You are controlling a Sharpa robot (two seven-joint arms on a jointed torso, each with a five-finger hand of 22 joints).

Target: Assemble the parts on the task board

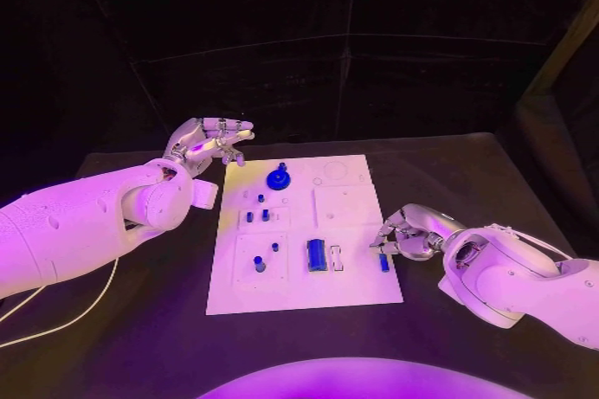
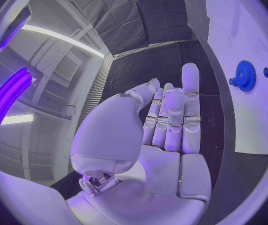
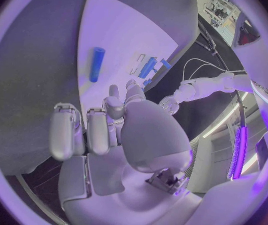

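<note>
The white task board lies in the middle of the black table. On it stand a blue gear, small blue pegs, another peg and a blue block. A blue rod lies flat near the board's right edge. My right hand hovers just beyond that rod, fingers loosely bent and holding nothing; the right wrist view shows the rod lying free ahead of the right hand. My left hand is raised off the board's far left corner, empty, fingers stretched out, gear to one side.
The board also has several empty recesses and round outlines at its far right part. Black table surrounds it on all sides. A white cable hangs by my left arm.
</note>
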